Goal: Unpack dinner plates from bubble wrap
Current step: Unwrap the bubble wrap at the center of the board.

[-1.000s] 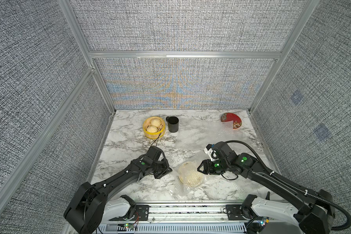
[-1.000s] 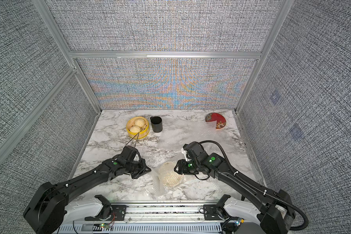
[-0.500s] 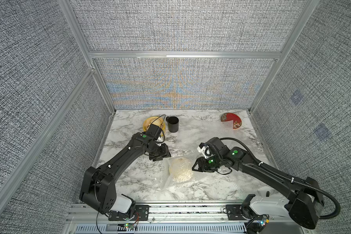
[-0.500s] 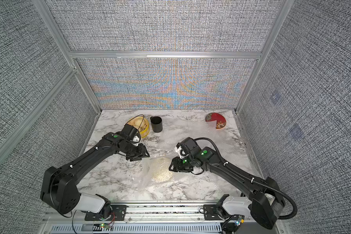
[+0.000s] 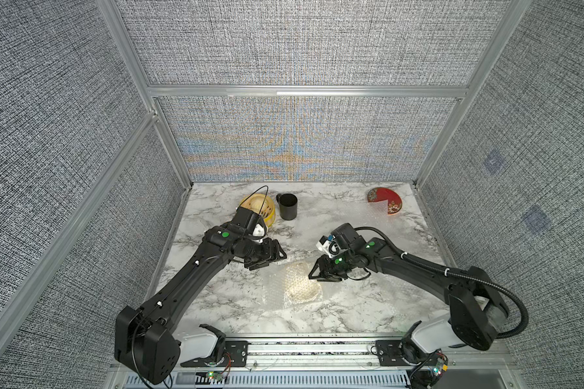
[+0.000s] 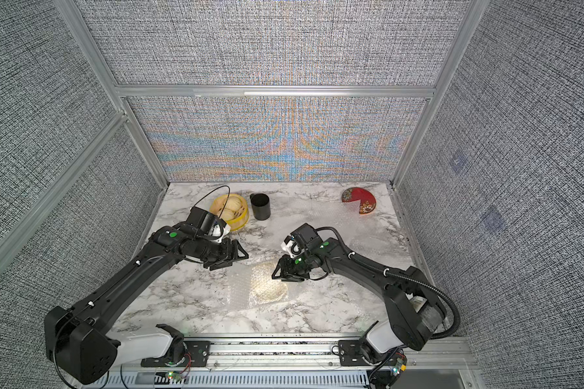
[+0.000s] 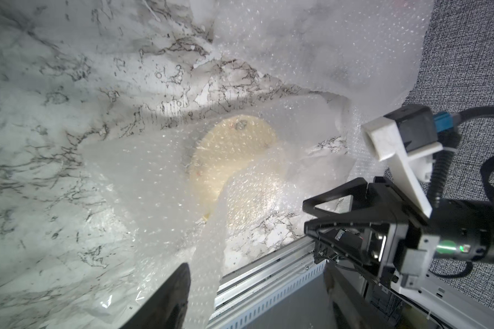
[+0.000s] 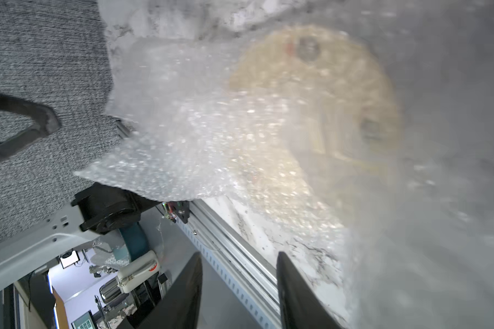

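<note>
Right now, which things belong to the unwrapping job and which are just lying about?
Job: cream plate, red plate, bubble wrap.
Lying about: steamer basket, black cup.

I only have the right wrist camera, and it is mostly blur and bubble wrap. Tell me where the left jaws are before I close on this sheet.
Observer: The left gripper is off the far left edge of the wrapped cream plate, its jaws wide apart.
Operator: Name any other plate out there.
Observer: A dark red plate with a patterned rim lies in the far right corner.
Operator: List the clutter at the back.
Observer: A yellow steamer basket with pale buns stands at the far left, with a black cup beside it.
</note>
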